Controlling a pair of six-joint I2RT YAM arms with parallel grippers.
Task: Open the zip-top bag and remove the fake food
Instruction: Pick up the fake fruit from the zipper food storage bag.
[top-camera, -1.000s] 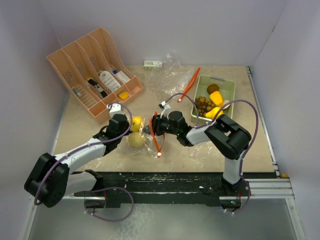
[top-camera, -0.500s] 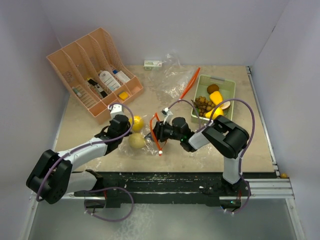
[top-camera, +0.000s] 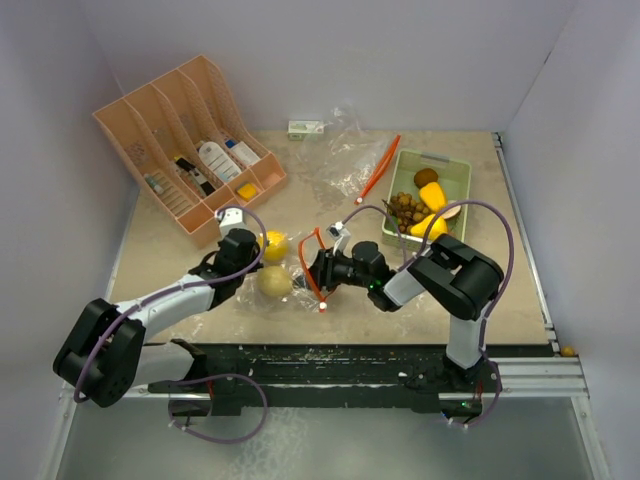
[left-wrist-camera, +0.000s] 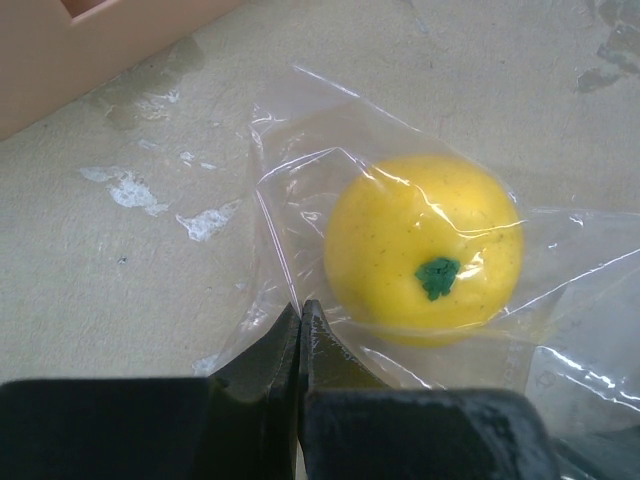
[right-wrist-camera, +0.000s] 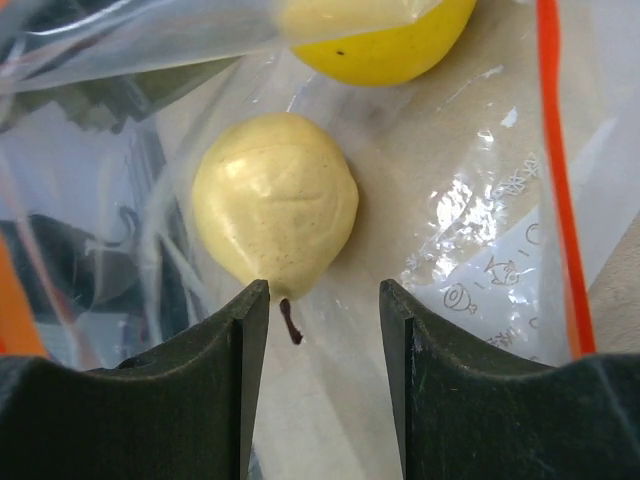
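A clear zip-top bag (top-camera: 300, 285) with an orange zip strip (top-camera: 317, 268) lies at the table's front middle. It holds a yellow lemon-like fruit (top-camera: 273, 245) and a pale pear (top-camera: 274, 282). My left gripper (top-camera: 247, 262) is shut, pinching the bag's plastic (left-wrist-camera: 290, 215) beside the yellow fruit (left-wrist-camera: 424, 250). My right gripper (top-camera: 319, 272) is open, reaching into the bag's mouth. In the right wrist view the pear (right-wrist-camera: 275, 205) lies just ahead of the gripper (right-wrist-camera: 323, 300), its stem between the fingertips. The yellow fruit (right-wrist-camera: 380, 40) lies beyond it, and the zip strip (right-wrist-camera: 560, 180) is on the right.
An orange rack (top-camera: 190, 150) with bottles and packets stands at the back left. A green tray (top-camera: 436, 157) at the right holds several fake food pieces. A second, crumpled clear bag (top-camera: 350, 150) with an orange strip lies at the back, near a small box (top-camera: 305, 127).
My right gripper has moved toward the near edge and slightly to the right, shifting the orange zip strip. The left gripper keeps its pinch, almost still.
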